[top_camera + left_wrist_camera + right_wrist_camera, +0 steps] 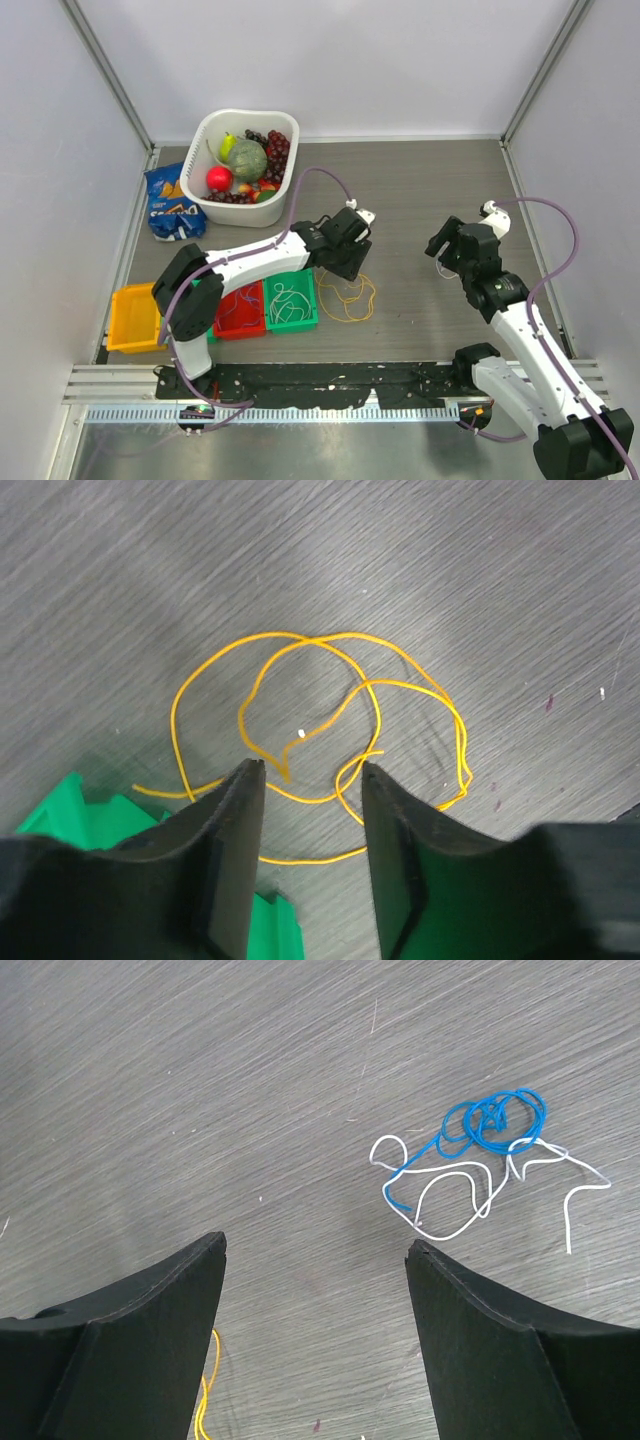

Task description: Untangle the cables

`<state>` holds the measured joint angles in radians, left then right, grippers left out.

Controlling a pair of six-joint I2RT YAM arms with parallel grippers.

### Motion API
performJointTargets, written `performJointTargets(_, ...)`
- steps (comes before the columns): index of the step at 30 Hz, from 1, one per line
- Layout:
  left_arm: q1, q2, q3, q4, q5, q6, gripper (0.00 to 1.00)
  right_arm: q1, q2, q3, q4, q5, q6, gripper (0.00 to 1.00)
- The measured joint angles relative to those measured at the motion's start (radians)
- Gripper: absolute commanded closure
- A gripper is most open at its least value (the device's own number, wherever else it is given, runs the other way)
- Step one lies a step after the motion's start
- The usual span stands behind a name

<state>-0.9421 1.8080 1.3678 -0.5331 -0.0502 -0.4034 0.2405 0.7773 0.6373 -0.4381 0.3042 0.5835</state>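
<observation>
The table (pixel 420 180) is dark wood grain. Both arms reach out over it, well apart from each other.

The left gripper (pixel 308 770) hangs above the yellow cable (pixel 285 633), fingers apart and holding nothing. The cable lies loose on the table in several overlapping loops, directly beneath and ahead of the fingertips; one strand passes under the gap between them. From the top camera the same cable (pixel 347 297) sits just below the left gripper (pixel 352 268).

The right gripper (pixel 315 1245) is wide open and empty. Ahead of it and to its right lie a blue cable (pixel 495 1120) and a white cable (pixel 450 1195), tangled together: the blue one is bunched in small coils at the far end, and the white one winds through it and trails out to the right. From above this tangle is hardly visible, perhaps hidden under the right gripper (pixel 442 250). A bit of yellow cable (pixel 205 1400) shows behind its left finger.

Beside the left arm sit a green bin (pixel 290 300) with white strands inside, a red bin (pixel 240 308) and a yellow bin (pixel 132 318). Beyond them are a white basin (pixel 215 125) of fruit and a blue bag (pixel 172 205).
</observation>
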Motion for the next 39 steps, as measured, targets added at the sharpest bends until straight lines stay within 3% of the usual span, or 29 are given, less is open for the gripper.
performJointTargets(1, -0.001, -0.003, -0.005, 0.0, -0.003, 0.002, 0.39, 0.0, 0.004, -0.001, 0.001, -0.002, -0.001, 0.22)
performJointTargets(7, -0.02, -0.011, -0.024, -0.003, -0.052, -0.004, 0.31, 0.0, 0.022, -0.013, 0.011, -0.023, -0.002, 0.23)
performJointTargets(8, -0.031, -0.011, -0.024, -0.003, -0.067, -0.005, 0.27, 0.0, 0.022, -0.016, 0.011, -0.024, -0.002, 0.23)
performJointTargets(9, -0.043, -0.011, -0.023, -0.003, -0.081, -0.007, 0.17, 0.0, 0.021, -0.016, 0.011, -0.026, -0.002, 0.23)
performJointTargets(12, -0.093, -0.004, -0.008, -0.004, -0.126, -0.016, 0.09, 0.0, 0.015, -0.016, 0.005, -0.01, 0.001, 0.23)
performJointTargets(17, -0.155, 0.047, 0.059, 0.003, -0.179, -0.058, 0.07, 0.0, -0.079, -0.016, -0.042, 0.068, 0.01, 0.23)
performJointTargets(25, -0.171, 0.274, 0.256, -0.047, -0.233, -0.126, 0.13, 0.0, -0.187, -0.007, -0.054, 0.096, 0.008, 0.24)
performJointTargets(31, -0.171, 0.329, 0.257, -0.085, -0.262, -0.15, 0.16, 0.0, -0.186, -0.007, -0.069, 0.097, -0.002, 0.24)
performJointTargets(39, -0.162, 0.328, 0.231, -0.054, -0.22, -0.171, 0.47, 0.0, -0.186, -0.007, -0.069, 0.096, -0.01, 0.24)
